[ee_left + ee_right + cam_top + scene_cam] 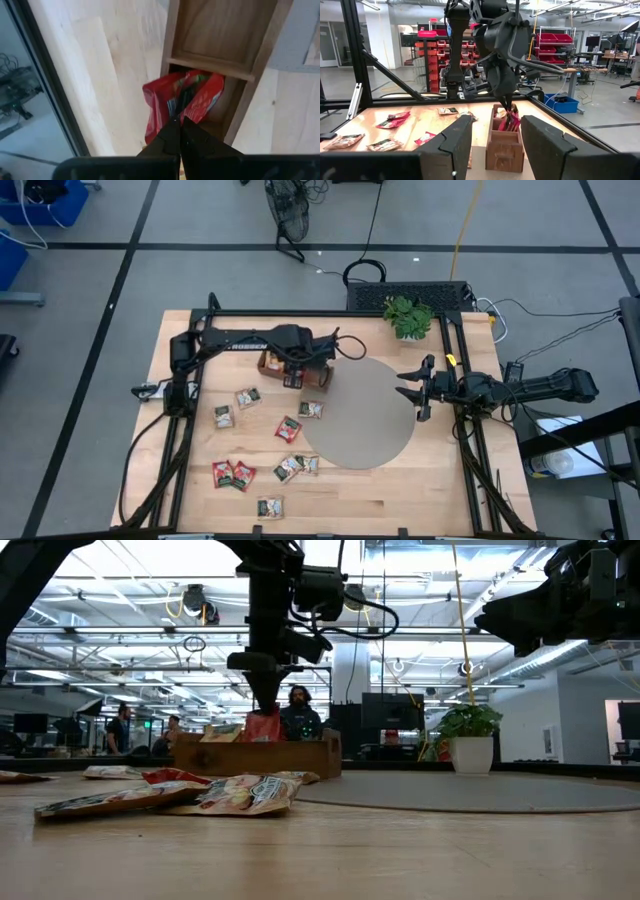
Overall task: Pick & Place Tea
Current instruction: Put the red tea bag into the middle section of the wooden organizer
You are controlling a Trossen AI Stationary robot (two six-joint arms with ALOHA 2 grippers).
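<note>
My left gripper (293, 376) hangs over the brown wooden compartment tray (322, 377) near the table's far side, shut on a red tea sachet (200, 97). In the low view the sachet (263, 727) stands up out of the tray (255, 756) below the gripper (266, 703). Several more sachets, such as a red one (288, 428) and a pair (232, 474), lie flat on the wood nearer the front. My right gripper (415, 390) is open and waits above the right edge of the round grey mat (360, 415). My left gripper pinches the red sachet between its two fingers at the upper edge (176, 111), coming from above and pointing down. The sachet hangs below the fingers, bowed, over a tray compartment (227, 107). Whether its lower end rests on the tray floor I cannot tell.
A small green potted plant (409, 316) stands at the table's far edge, right of the tray. Black frame rails (465, 430) run along the left and right sides. Bare wood lies at the near right corner. People show in the room behind the table (300, 710).
</note>
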